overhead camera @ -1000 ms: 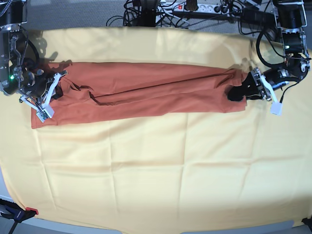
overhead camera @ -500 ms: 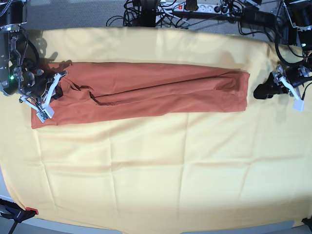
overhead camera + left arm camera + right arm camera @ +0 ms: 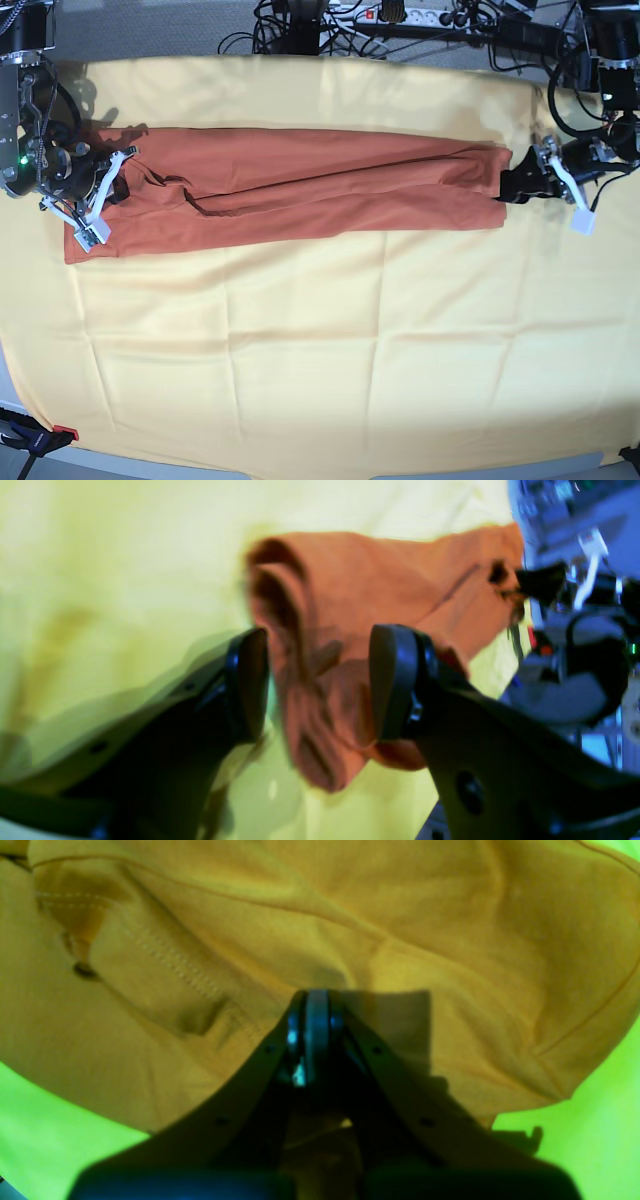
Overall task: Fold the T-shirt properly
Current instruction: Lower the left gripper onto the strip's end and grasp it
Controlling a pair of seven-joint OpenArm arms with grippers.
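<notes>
The T-shirt [image 3: 290, 190] is lying folded lengthwise; the right gripper [image 3: 108, 185] is pressing closed, pinning one end, while the left gripper [image 3: 515, 185] is partly open at the other.

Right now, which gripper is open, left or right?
The left gripper: jaws spread at the T-shirt end, gripping nothing. The right gripper is pinched shut over the other end.
</notes>
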